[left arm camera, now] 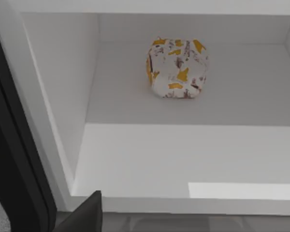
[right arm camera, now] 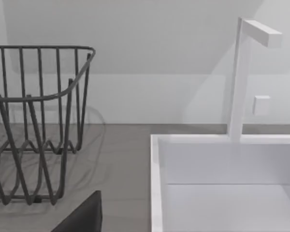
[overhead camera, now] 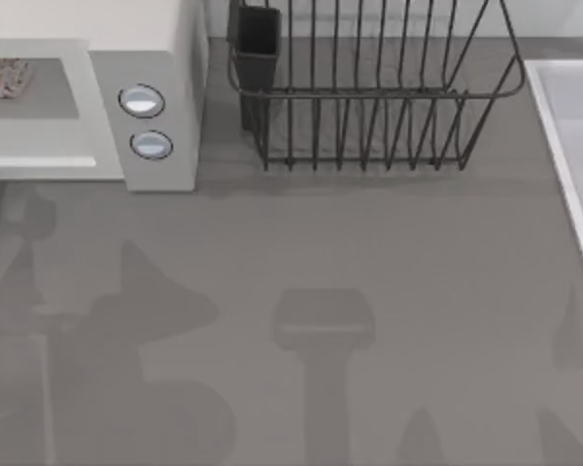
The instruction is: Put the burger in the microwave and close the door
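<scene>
Resting deep inside the microwave [overhead camera: 165, 58], the burger [left arm camera: 177, 68] lies straight ahead of the left gripper, the nearer arm; its finger state cannot be told. Door closing remains.

No readable text, brand, number or sign anywhere. On the wrapper of the burger [left arm camera: 178, 68], inside the microwave [overhead camera: 180, 92], only tiny dark-red print among orange-yellow patches, too small to make out as letters. On the grey panel, two round knobs [overhead camera: 142, 101] without any visible marking or scale around them. Nothing written on the wire dish rack [overhead camera: 369, 97], on the table [overhead camera: 369, 252] or on the white sink [right arm camera: 222, 183].
</scene>
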